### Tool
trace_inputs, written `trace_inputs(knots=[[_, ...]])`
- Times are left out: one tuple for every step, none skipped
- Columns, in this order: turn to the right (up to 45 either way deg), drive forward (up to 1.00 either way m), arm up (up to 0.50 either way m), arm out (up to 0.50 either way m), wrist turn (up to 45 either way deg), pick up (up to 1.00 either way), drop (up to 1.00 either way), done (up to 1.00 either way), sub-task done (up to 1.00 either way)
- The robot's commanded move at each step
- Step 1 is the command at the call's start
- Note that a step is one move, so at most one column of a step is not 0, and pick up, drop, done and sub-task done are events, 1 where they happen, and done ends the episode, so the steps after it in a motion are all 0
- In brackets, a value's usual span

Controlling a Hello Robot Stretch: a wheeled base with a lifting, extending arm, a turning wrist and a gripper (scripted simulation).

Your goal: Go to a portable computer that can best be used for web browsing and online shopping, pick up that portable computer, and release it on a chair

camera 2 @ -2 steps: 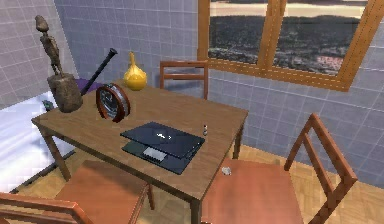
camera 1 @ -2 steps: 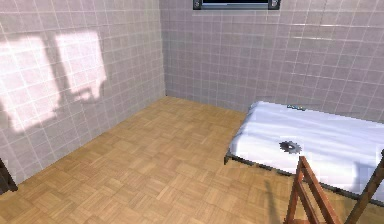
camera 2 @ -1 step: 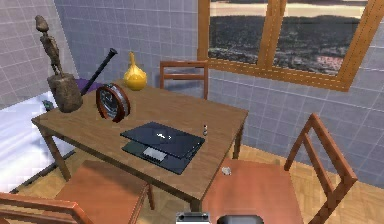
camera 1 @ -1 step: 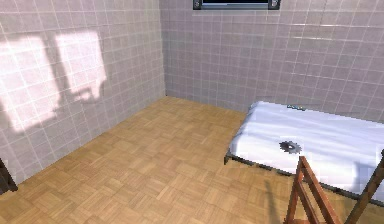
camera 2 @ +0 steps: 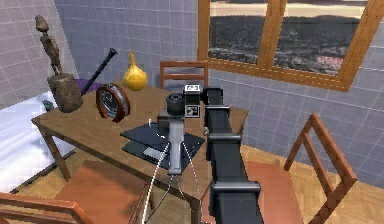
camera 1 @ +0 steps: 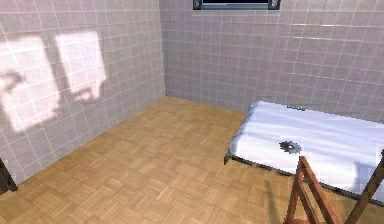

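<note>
Frankly, whether the gripper point(camera 2: 175, 150) near the laptop point(camera 2: 145, 134) holds anything is unclear.

Wooden table point(camera 2: 78, 128): carried a brown statue point(camera 2: 58, 70), a leaning dark bat-like stick point(camera 2: 100, 68), a yellow vase point(camera 2: 135, 72), a round dark-red disc point(camera 2: 112, 102), a flat dark laptop point(camera 2: 150, 135) | white bed point(camera 1: 330, 135): a small dark thing point(camera 1: 290, 147) lay on it | parquet floor point(camera 1: 140, 165): bore bed, table, wooden chairs point(camera 2: 280, 190).

Statue point(camera 2: 55, 65), vase point(camera 2: 134, 72), clock point(camera 2: 112, 101) behind laptop point(camera 2: 140, 135)
</note>
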Motion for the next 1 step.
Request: trace_inputs(knots=[[0.0,0.0,0.0,0.0,45.0,0.0,0.0,0.0,0.0]])
